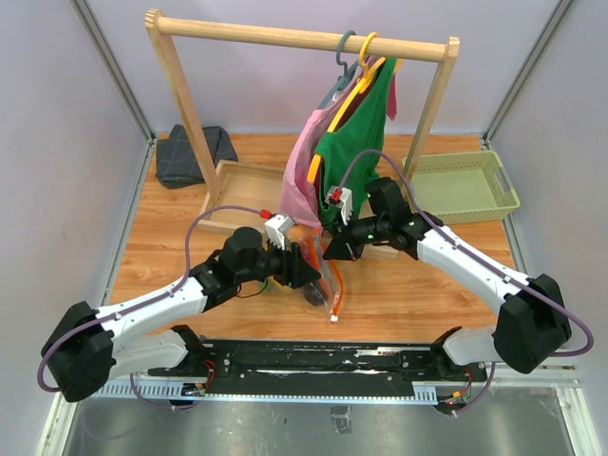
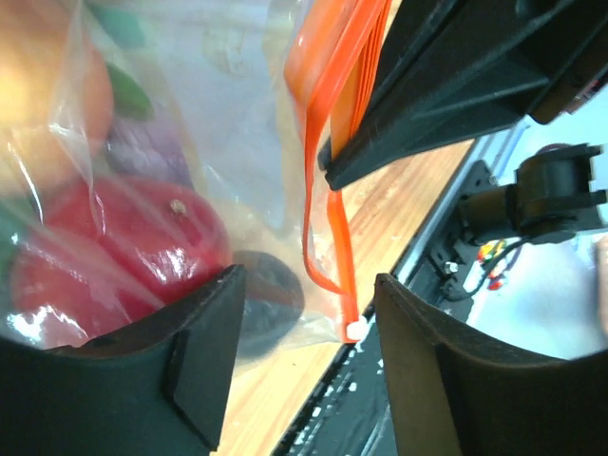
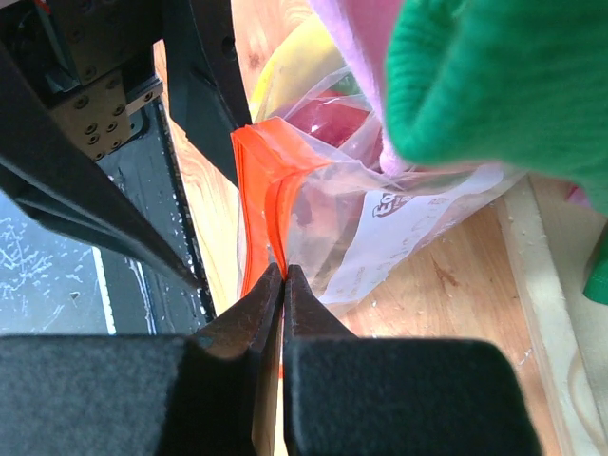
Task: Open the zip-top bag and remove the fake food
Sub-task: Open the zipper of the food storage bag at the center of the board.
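- Fingers of the right gripper (image 3: pixel 283 275) are squeezed tight on the orange zip strip (image 3: pixel 258 171) of the zip-top bag (image 3: pixel 399 218).
- The left gripper (image 2: pixel 306 285) is wide open and holds nothing.
- The fake food (image 2: pixel 123 237) sits in the bag, right beside one finger.

Overhead camera looks down from behind the arm bases (image 1: pixel 313 366); both wrist cameras, close, share the zip-top bag (image 3: pixel 380 218) beyond their fingers (image 2: pixel 190 380).
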Controlling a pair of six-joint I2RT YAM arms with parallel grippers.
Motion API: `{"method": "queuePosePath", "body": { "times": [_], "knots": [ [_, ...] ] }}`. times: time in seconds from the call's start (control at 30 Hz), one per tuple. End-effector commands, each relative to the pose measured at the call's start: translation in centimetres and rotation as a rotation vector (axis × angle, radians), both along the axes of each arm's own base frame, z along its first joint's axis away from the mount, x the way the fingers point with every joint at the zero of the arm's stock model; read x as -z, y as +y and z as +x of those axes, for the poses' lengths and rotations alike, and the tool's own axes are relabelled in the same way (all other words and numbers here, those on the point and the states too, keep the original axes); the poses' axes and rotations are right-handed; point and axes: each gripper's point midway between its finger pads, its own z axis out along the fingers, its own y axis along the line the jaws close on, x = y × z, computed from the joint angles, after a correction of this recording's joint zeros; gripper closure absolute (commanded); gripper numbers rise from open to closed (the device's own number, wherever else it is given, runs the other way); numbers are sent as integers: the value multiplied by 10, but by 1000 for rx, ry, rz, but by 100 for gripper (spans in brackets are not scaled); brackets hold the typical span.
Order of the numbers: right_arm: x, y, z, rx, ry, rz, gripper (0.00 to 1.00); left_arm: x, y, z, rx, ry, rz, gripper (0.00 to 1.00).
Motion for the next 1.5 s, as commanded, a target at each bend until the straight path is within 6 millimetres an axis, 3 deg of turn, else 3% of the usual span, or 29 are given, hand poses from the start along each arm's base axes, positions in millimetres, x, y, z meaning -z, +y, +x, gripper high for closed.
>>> {"method": "queuePosePath", "body": {
  "times": [0.0,0.13,0.3,0.47,0.63,0.7,0.73,0.8,0.93,1.27,1.37,1.47],
  "knots": [
    [-13,9,-1,-23,20,51,99,-28,-1,-2,-45,-30,-186,36],
    [-13,10,-2,-28,24,56,99,-38,2,1,-92,-37,-249,37],
    [-13,10,-2,-26,28,58,99,-39,-1,6,-112,-26,-266,51],
    [-13,10,-3,-30,27,61,99,-31,-9,8,-96,2,-247,58],
    [-12,9,-2,-27,23,56,99,-25,-15,8,-73,14,-236,76],
    [-11,9,-1,-23,20,51,99,-25,-14,9,-77,7,-233,96],
    [-9,8,1,-16,10,42,99,-26,-13,10,-87,0,-233,99],
    [2,-1,12,25,-51,-29,99,-30,-9,11,-94,-24,-236,100],
    [26,-40,49,174,-223,-258,99,-45,-2,4,-72,-86,-236,100],
    [46,-65,59,209,-187,-357,94,-63,-11,-8,41,-128,-263,100],
    [38,-70,56,174,-165,-336,87,-65,-13,-14,75,-136,-294,100],
    [11,-64,38,59,-215,-225,69,-58,-16,-14,93,-118,-286,100]
  ]
}}
